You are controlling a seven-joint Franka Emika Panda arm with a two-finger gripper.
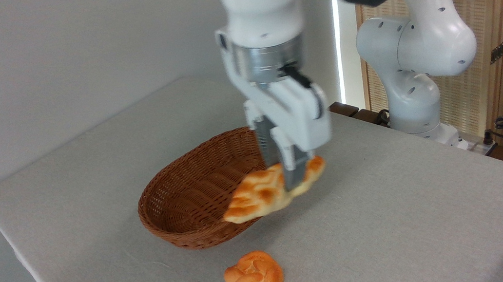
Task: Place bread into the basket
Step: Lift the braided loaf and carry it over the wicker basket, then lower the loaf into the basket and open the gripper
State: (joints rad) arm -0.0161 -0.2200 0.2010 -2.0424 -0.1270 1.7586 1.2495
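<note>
Releasing the bread (pixel 264 193) near its right end, my gripper (pixel 291 174) has its jaws opening on the braided loaf, which hangs tilted, left tip low, over the near rim of the basket (pixel 180 195). I note a golden-orange crust with paler creases. The oval wicker basket sits on the grey cloth-covered bench (pixel 390 220). A knotted bun (pixel 254 280) lies apart.

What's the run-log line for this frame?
claw: opening on bread | bread: lifted, tilted, over basket rim | bun: on table | phase: release
</note>
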